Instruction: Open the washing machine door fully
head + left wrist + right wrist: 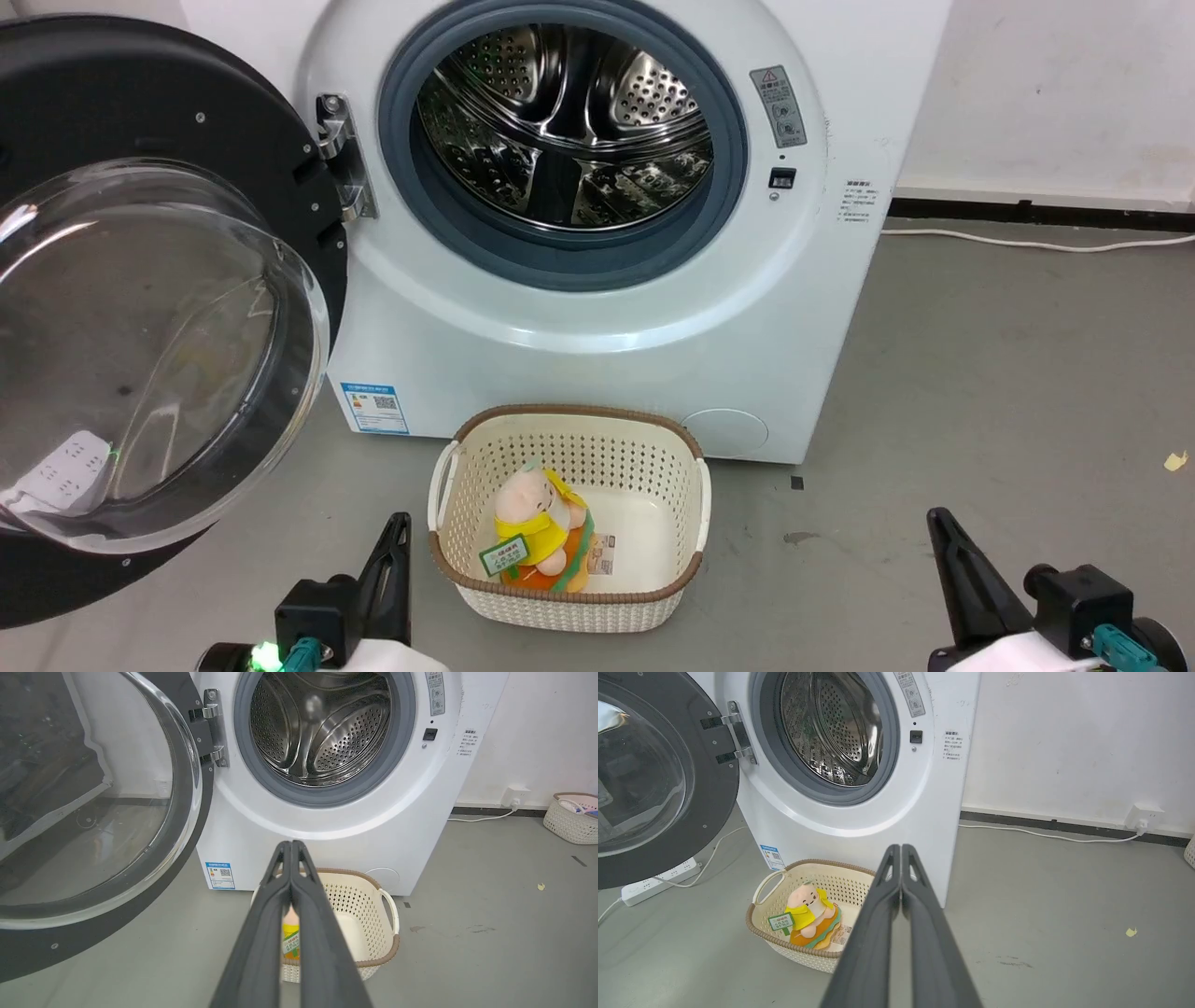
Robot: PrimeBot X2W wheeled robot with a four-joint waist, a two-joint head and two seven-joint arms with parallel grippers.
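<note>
The white washing machine (pixel 579 317) stands ahead with its steel drum (pixel 560 121) exposed inside a grey gasket. Its round black-rimmed door (pixel 140 345) is swung wide out to the left on the hinge (pixel 341 154), glass bowl bulging toward me. It is also seen as door (pixel 93 812) and door (pixel 649 779) in the wrist views. My left gripper (pixel 400 523) is low at the bottom left, shut and empty (pixel 290 845). My right gripper (pixel 936 519) is low at the bottom right, shut and empty (pixel 901 848). Both are well clear of the door.
A cream perforated basket (pixel 653 467) with a plush toy (pixel 537 537) sits on the grey floor right before the machine, between my grippers. A white power strip (pixel 658 882) and cable lie under the door. Another basket (pixel 572 819) stands far right by the wall.
</note>
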